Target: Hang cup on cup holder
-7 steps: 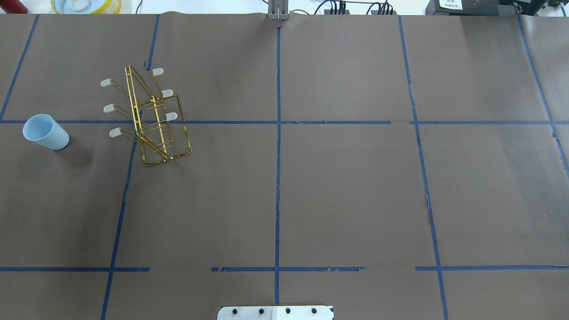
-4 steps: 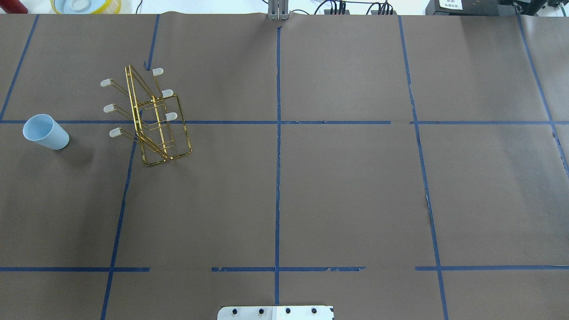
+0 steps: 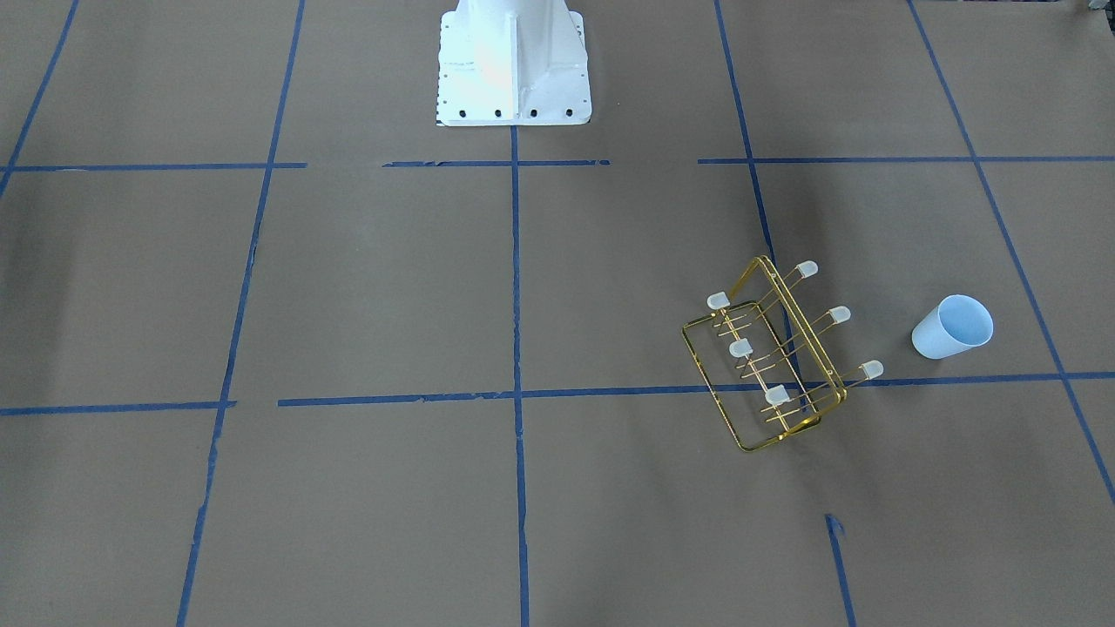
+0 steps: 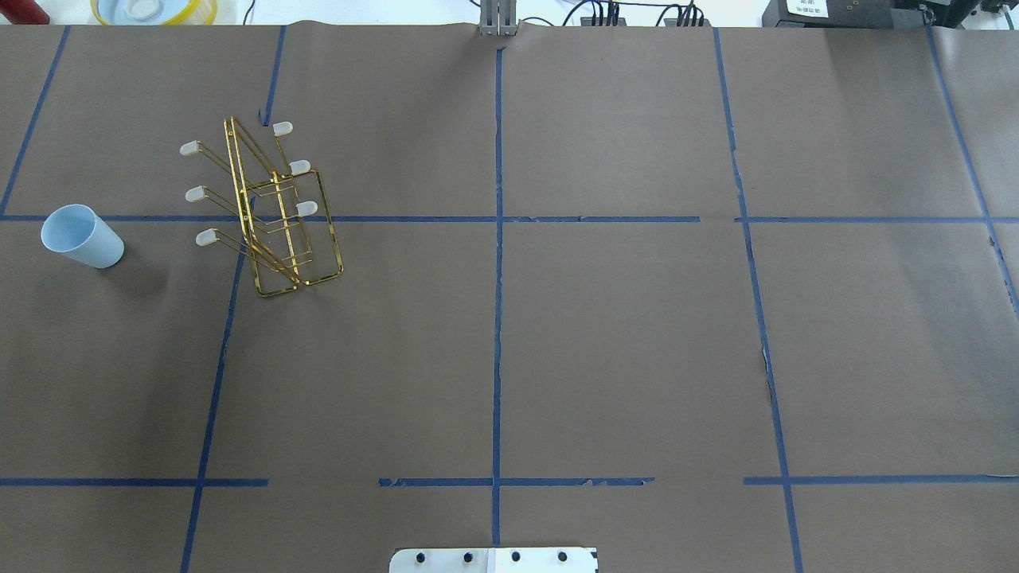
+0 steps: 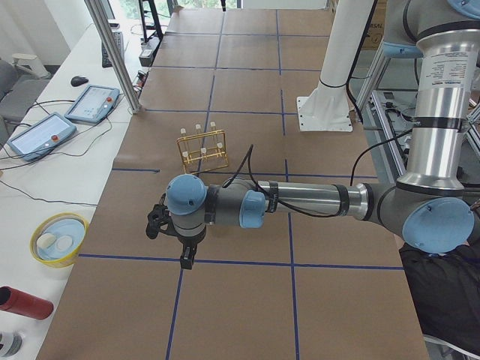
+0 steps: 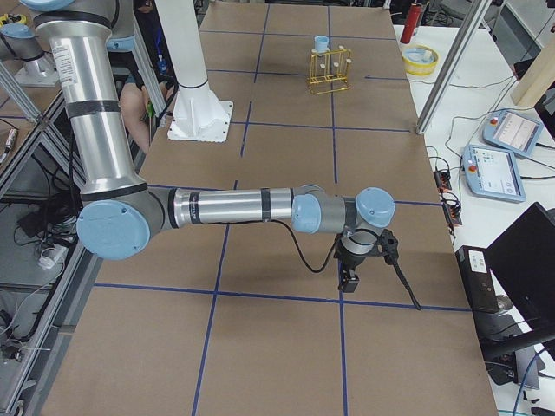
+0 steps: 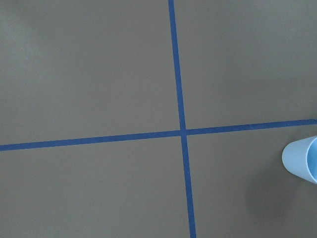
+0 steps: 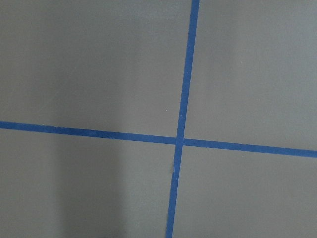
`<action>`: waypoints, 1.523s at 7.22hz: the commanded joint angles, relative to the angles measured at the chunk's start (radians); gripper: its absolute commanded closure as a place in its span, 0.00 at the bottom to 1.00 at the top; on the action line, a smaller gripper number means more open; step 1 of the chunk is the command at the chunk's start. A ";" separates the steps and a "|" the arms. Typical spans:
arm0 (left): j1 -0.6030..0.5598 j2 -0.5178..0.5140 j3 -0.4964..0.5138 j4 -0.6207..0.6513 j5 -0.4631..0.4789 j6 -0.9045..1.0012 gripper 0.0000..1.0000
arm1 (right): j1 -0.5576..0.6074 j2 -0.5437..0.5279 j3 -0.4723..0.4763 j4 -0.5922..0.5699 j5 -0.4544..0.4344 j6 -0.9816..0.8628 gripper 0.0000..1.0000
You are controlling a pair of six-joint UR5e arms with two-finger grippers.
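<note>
The cup (image 4: 82, 236) is pale blue and stands mouth up at the table's far left; it also shows in the front view (image 3: 952, 326), the left wrist view's right edge (image 7: 303, 158) and far off in the right view (image 6: 322, 42). The gold wire cup holder (image 4: 271, 215) stands just right of it with empty white-capped prongs (image 3: 771, 361) (image 5: 202, 148) (image 6: 329, 71). My left gripper (image 5: 186, 256) hangs over the table near the cup's side. My right gripper (image 6: 349, 279) hangs over the opposite end. Both show only in side views, so I cannot tell if they are open or shut.
The white robot base (image 3: 512, 61) stands at the table's middle edge. Off the table's far edge lie a yellow-rimmed bowl (image 5: 58, 238), a red cylinder (image 5: 22, 302) and two control tablets (image 5: 90, 101). A metal post (image 5: 112, 52) rises at the far edge.
</note>
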 commanded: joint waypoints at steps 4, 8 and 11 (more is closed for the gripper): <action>0.000 -0.001 0.001 0.002 0.003 0.000 0.00 | 0.000 0.000 0.000 0.000 0.000 0.000 0.00; 0.002 -0.012 -0.005 0.005 0.003 -0.005 0.00 | 0.000 0.000 0.000 0.000 0.000 0.000 0.00; 0.002 -0.012 -0.016 0.002 0.002 -0.043 0.00 | 0.000 0.000 0.000 0.000 0.000 0.000 0.00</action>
